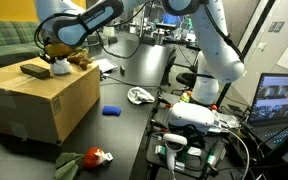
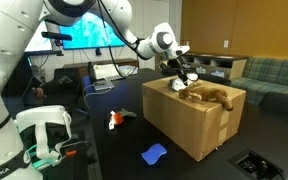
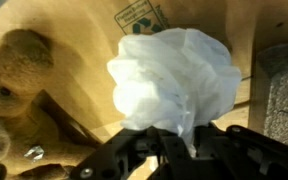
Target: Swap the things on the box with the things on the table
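So the gripper [image 1: 57,61] is over the top of the cardboard box [image 1: 39,105]. As far as I can see, its fingers are nearly closed, pinching a crumpled white wad [image 3: 174,75], maybe a bag or a tissue. In the wrist view a little tail of the wad sits right between the two dark fingers [image 3: 134,152]. The wad hangs just under the tool, low over the box top. I honestly can't tell if it's touching the cardboard or just off it.

There's a brown plush toy [image 2: 210,95] lying on the box right beside the gripper. On the gripper's other side, also close, a dark block [image 1: 34,70] lies flat on the box.

Well away from the tool, down on the black table [image 1: 124,135], there's a blue piece [image 1: 111,111], a sponge or a cloth, near the foot of the box. A red and green toy [image 1: 90,157] lies even further off, near the table edge.
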Controlling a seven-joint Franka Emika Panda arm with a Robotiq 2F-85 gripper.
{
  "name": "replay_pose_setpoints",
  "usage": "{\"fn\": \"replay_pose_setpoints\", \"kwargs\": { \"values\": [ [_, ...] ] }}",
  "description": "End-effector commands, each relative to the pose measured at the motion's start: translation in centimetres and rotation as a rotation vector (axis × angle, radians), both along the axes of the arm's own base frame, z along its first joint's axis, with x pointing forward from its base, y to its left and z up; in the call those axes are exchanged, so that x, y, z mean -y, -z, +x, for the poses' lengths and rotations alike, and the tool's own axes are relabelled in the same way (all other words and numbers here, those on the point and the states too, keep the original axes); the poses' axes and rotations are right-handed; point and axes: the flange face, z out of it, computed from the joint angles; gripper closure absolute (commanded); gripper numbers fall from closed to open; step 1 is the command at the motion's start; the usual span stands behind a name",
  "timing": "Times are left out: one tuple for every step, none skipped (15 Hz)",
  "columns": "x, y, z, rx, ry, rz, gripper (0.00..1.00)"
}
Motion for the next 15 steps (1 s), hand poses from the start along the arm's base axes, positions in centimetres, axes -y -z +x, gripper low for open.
{"fn": "replay_pose_setpoints", "kwargs": {
  "values": [
    [0.0,-0.5,1.5,-0.017,0.038,-0.055,0.61],
    [-0.1,-0.6,1.6,-0.03,0.047,-0.065,0.56],
    [-0.1,-1.0,1.5,-0.047,0.053,-0.071,0.46],
    [-0.2,-1.3,1.5,-0.052,0.06,-0.081,0.39],
    [-0.3,-1.9,1.4,-0.051,0.065,-0.086,0.32],
    [-0.4,-2.4,1.3,-0.049,0.065,-0.091,0.24],
    [-0.6,-3.2,1.3,-0.034,0.066,-0.093,0.17],
    [-0.8,-3.8,1.3,-0.017,0.063,-0.094,0.08],
    [-1.1,-4.4,1.4,0.004,0.056,-0.093,0.02],
    [-1.3,-5.1,1.4,0.021,0.047,-0.083,0.0],
    [-1.7,-5.5,1.4,0.035,0.042,-0.074,0.0],
    [-2.0,-5.8,1.5,0.044,0.03,-0.06,0.0],
    [-2.3,-6.0,1.6,0.049,0.015,-0.048,0.0],
    [-2.7,-6.1,1.6,0.054,0.005,-0.038,0.0],
    [-3.0,-6.1,1.8,0.057,-0.014,-0.023,0.0]
  ]
}}
